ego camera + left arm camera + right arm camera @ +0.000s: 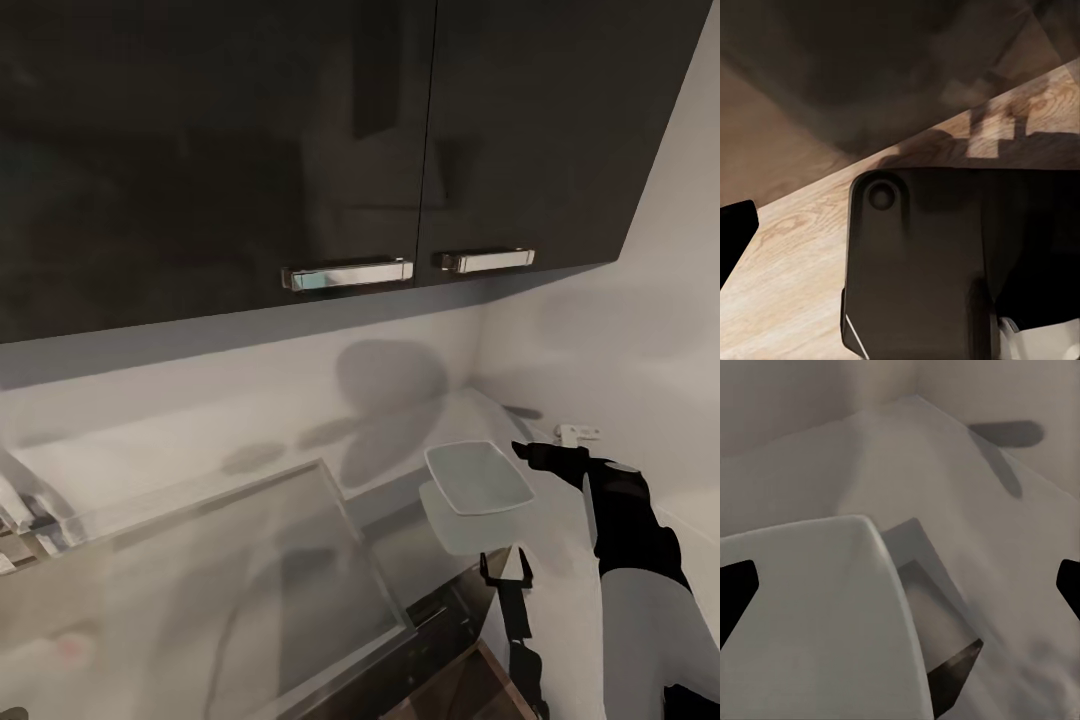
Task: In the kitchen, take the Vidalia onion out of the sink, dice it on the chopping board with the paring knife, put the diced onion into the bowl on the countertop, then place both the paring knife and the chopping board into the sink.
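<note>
Closest to the head camera, the white-and-black right arm [630, 560] rose from the lower right corner. The black two-fingered right gripper [505, 558] hung at the front edge of the long, glossy grey countertop [250, 440], its fingers spread wide, holding nothing and pointing toward the back wall. It was short of the shallow white squarish bowl [478, 478], not touching it. In the right wrist view the two black fingertips [739, 585] sat at opposite edges of the picture, with the bowl's pale rounded corner [810, 622] between them.

The bowl stood on the countertop near the corner of the white walls, just beside the right end of the rectangular grey steel sink [360, 540]. A faint pink blur [68, 648] showed low in the basin's near left part; it was too smeared to say what it was. Bits of a chrome tap [20, 520] showed at the far left edge.

Glossy dark wall cabinets [250, 150] with two chrome bar handles [347, 273] hung over the worktop.

The left gripper [900, 232] pointed down at a light wooden plank floor [795, 247] and the robot's dark base [915, 262]. One black fingertip [735, 229] sat far out at the picture's edge, which suggests spread fingers; the other was lost against the dark base.
</note>
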